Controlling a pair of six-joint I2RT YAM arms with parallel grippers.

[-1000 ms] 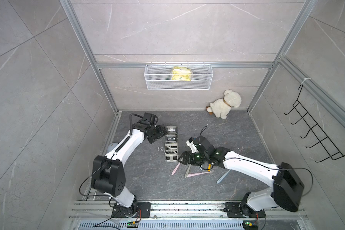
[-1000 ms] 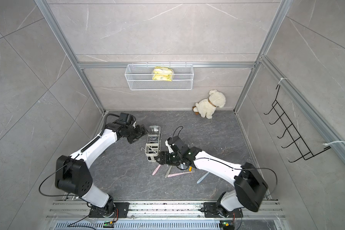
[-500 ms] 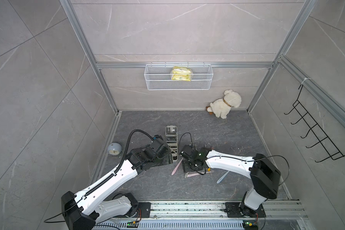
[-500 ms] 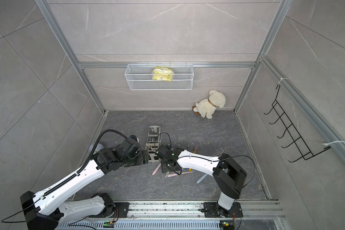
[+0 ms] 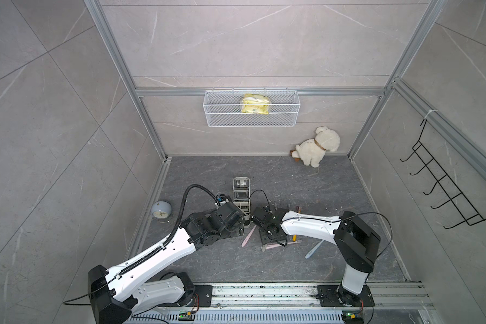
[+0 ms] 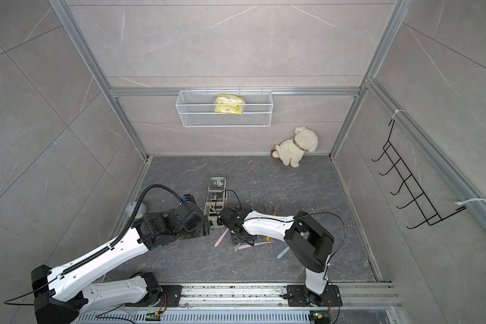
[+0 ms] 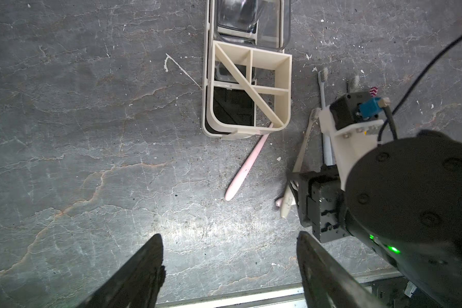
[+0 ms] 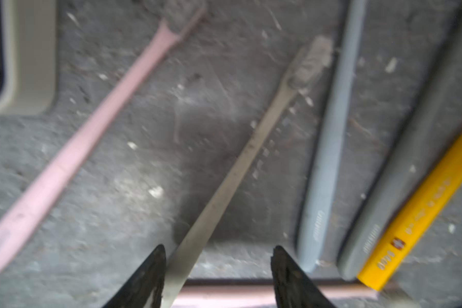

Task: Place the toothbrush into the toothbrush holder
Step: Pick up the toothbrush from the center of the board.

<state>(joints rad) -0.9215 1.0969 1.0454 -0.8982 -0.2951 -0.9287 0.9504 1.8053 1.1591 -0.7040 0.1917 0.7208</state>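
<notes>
Desk [image 5: 278, 174]: grey stone-patterned slab; bears everything listed

Left arm [image 5: 157, 249]: white, stretched low; left jaws spread wide and empty over bare desk, short of the near end of the long cream-white plastic toothbrush holder [image 7: 271, 60]

Right arm [image 5: 309, 224]: white, folded; right jaws part open, nothing gripped yet, straddling the handle of the slim beige plastic toothbrush [image 8: 252, 149]

Toothbrush holder: divided compartments, clear square cups at its far end; the landmark here

Toothbrush: flat on the desk just right of the holder's near end, bristles towards the holder

Neighbours: pink plastic toothbrush [image 7: 247, 165], head at the holder's near wall; pale blue toothbrush [image 8: 328, 149], grey toothbrush [image 8: 398, 173] and yellow toothbrush [image 8: 424, 200] farther right of the holder

Handling note, grasp stage: the handle lies against one jaw, so centre first, sink to the desk, close on beige alone; the pale blue handle crowds the other jaw; then lift and tip upright over an open compartment

Change: a second ago the left arm reached beside the holder's cup end; now it sits at the near end, uncovering a round pale blue clock [image 5: 161, 209] left of the holder
</notes>
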